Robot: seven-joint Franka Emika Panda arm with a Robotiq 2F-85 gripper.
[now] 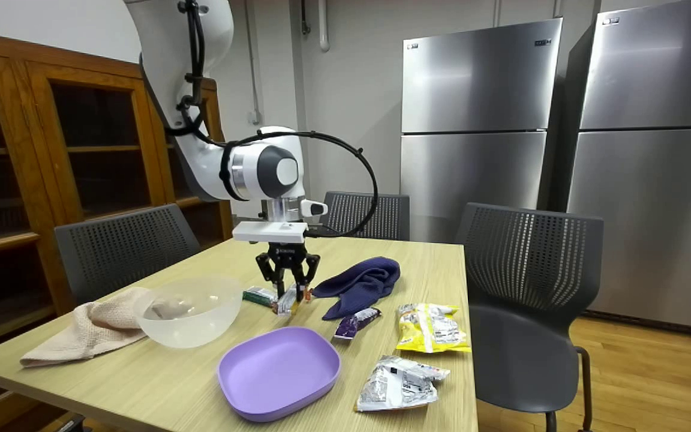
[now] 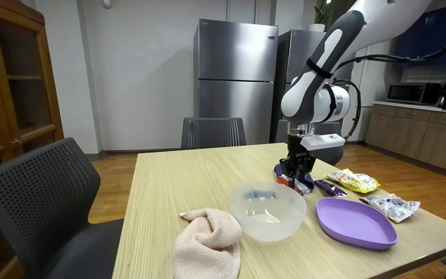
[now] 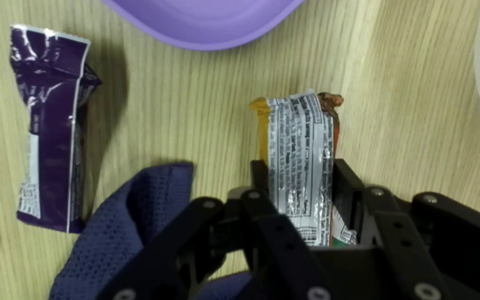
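Observation:
A snack bar in a silver, printed wrapper with orange and red edges (image 3: 300, 133) lies between the fingers of my gripper (image 3: 300, 177) in the wrist view. Both pads press against its long sides, so the jaws are shut on it. In an exterior view the gripper (image 1: 289, 294) points straight down a little above the table, around the bar (image 1: 286, 305). A green-wrapped bar (image 1: 258, 296) lies right beside it, partly hidden by the gripper in the wrist view. A navy cloth (image 1: 363, 285) is bunched close by, and a purple-wrapped bar (image 3: 56, 146) lies apart from the gripper.
A purple plate (image 1: 279, 372) and a frosted bowl (image 1: 189, 324) stand nearer the camera. A pink cloth (image 2: 207, 248) lies against the bowl. Yellow (image 1: 432, 327) and silver (image 1: 399, 384) snack bags sit by the table's edge. Dark chairs (image 1: 528, 270) surround the table.

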